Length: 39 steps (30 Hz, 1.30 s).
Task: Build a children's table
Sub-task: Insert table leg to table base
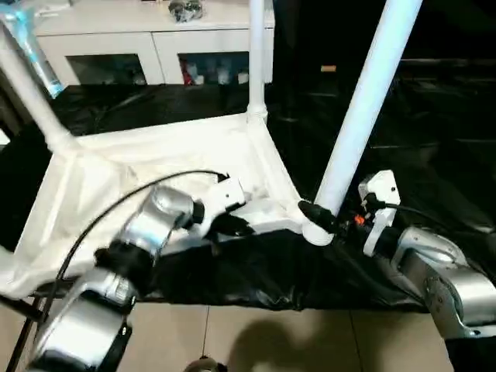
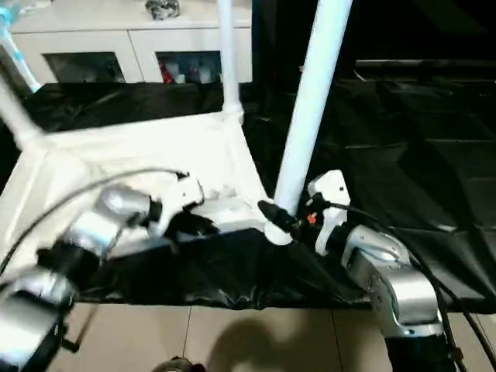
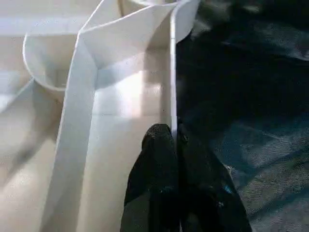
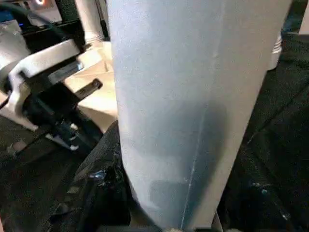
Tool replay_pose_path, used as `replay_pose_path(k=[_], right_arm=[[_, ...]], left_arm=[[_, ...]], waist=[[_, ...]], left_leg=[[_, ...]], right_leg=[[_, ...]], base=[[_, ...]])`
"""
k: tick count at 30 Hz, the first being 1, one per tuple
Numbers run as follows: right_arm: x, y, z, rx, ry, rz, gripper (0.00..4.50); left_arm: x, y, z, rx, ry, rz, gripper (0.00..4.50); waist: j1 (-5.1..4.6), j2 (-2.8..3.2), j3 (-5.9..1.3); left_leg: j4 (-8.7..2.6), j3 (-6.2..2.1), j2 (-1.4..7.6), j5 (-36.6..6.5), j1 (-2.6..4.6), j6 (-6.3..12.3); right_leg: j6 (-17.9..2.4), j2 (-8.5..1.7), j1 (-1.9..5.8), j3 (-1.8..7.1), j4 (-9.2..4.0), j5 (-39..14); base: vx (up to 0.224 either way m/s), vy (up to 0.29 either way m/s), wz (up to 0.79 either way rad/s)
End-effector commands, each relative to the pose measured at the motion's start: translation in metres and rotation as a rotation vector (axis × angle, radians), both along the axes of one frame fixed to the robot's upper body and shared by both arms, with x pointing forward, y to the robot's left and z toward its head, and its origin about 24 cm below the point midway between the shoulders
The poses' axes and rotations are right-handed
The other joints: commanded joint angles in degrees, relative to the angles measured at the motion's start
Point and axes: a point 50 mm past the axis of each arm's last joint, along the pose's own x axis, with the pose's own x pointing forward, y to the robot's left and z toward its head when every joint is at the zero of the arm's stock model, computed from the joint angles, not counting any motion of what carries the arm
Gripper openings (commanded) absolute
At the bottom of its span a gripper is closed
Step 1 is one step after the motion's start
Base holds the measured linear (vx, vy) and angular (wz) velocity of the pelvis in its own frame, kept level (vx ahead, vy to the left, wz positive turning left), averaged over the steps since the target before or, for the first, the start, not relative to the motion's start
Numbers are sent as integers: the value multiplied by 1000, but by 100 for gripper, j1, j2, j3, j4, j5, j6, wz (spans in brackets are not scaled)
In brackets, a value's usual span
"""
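Black sheeting covers the worktable where the work lies, with pale tiles showing at its near edge. On that sheeting the left claw is pressed together, pinching the thin side wall of the upturned tabletop along its near edge. The right claw stands half spread around the base of the nearest leg, right at the tabletop's near right corner socket, and seems to grip it.

By my reading the build is well along: 3 legs rise from corner sockets, the near right one leaning slightly, a far right leg upright, and a far left leg tilting outward. The near left corner runs out of sight, so whether the 4th leg is in I cannot tell. The near right leg probably still needs pressing fully home, and then the table wants turning over.

Beyond the sheeting's far edge stands a white cabinet with glass doors. A black cable loops over the left forearm above the tabletop and could snag on a leg.
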Motion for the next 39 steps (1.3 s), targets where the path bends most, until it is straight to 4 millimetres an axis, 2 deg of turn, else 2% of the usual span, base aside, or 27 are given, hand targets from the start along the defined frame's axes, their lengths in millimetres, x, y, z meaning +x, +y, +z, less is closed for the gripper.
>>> replay_pose_path(k=[1, 3, 6, 7, 8, 11, 13, 16, 18, 20, 26, 28, 30, 32, 36, 39], right_arm=[[3, 0, 3, 9, -7, -5, 190], [3, 0, 3, 8, -8, -6, 190], [4, -1, 3, 4, -9, -8, 190], [4, -2, 3, 3, -11, -10, 190], [5, -2, 3, 3, -11, -10, 190], [5, -3, 4, 3, -18, -14, 190], [7, -3, 6, 11, -28, -20, 190], [9, -2, 8, 20, -35, -21, 190], [10, -1, 8, 21, -36, -19, 190], [12, 1, 9, 23, -38, -16, 190], [22, 6, 9, 18, -44, 10, 190], [23, 6, 9, 17, -43, 13, 190], [28, 8, 6, 8, -36, 15, 190], [29, 8, 5, 7, -33, 16, 190], [36, 11, -3, -23, 0, 21, 190], [43, 16, -12, -50, 38, 38, 190]], left_arm=[[-9, 2, -10, 6, 29, -10, 28], [-9, 1, -9, -7, 29, 9, 56], [-11, 4, -8, -1, 18, 24, 62], [-13, 7, -11, 11, 26, 17, 92], [-14, 8, -11, 13, 25, 20, 100], [-14, 11, -15, 15, 21, 37, 103], [-14, 13, -16, 5, 18, 47, 103], [-14, 12, -14, -36, 10, 59, 69], [-14, 12, -13, -54, 7, 56, 65], [-14, 12, -12, -75, 9, 47, 33], [-18, 13, -15, -91, 11, 41, 1], [-19, 13, -16, -87, 11, 40, 1], [-21, 14, -18, -94, 20, 42, 0], [-21, 14, -18, -97, 24, 44, 0], [-22, 13, -18, -119, 25, 43, 0], [-22, 11, -16, -157, 23, 41, 0]], waist=[[16, -101, -306], [15, -111, -307], [9, -100, -310], [13, -88, -323], [12, -93, -319], [7, -84, -319], [1, -82, -313], [2, -88, -309], [-5, -87, -314], [-14, -85, -321], [-5, -119, -342], [-4, -109, -331], [-20, -136, -332], [-21, -124, -327], [-42, -114, -338], [-66, -141, -334]], left_leg=[[-419, -136, 338, -1216, 137, 198], [-425, -135, 343, -1233, 135, 167], [-422, -135, 336, -1182, 133, 169], [-412, -133, 327, -1103, 129, 177], [-414, -135, 327, -1080, 124, 186], [-415, -133, 324, -1066, 126, 194], [-421, -134, 322, -1128, 125, 175], [-425, -133, 326, -1185, 133, 147], [-429, -135, 326, -1195, 133, 137], [-425, -130, 324, -1161, 136, 130], [-394, -119, 316, -867, 118, 243], [-389, -109, 316, -891, 125, 262], [-391, -106, 312, -881, 118, 272], [-393, -107, 320, -910, 121, 258], [-380, -99, 309, -830, 126, 273], [-378, -95, 305, -825, 114, 295]], right_leg=[[-1195, -505, 184, 255, -541, -662], [-1185, -512, 185, 259, -534, -672], [-1170, -506, 181, 258, -537, -620], [-1154, -500, 187, 258, -529, -499], [-1148, -497, 186, 258, -528, -451], [-1151, -497, 190, 251, -528, -334], [-1138, -496, 192, 253, -537, -434], [-1132, -504, 186, 255, -545, -569], [-1140, -498, 182, 253, -543, -593], [-1158, -494, 182, 253, -534, -512], [-1222, -493, 203, 240, -478, -26], [-1222, -496, 193, 246, -498, -111], [-1234, -497, 197, 241, -495, -179], [-1230, -500, 199, 242, -501, -293], [-1270, -486, 196, 236, -490, -163], [-1296, -485, 206, 235, -487, -195]], base=[[0, 0, 0], [0, 0, 0], [0, 0, 0], [0, 0, 0], [0, 0, 0], [0, 0, 0], [0, 0, 0], [0, 0, 0], [0, 0, 0], [0, 0, 0], [0, 0, 0], [0, 0, 0], [0, 0, 0], [0, 0, 0], [0, 0, 0], [0, 0, 0]])
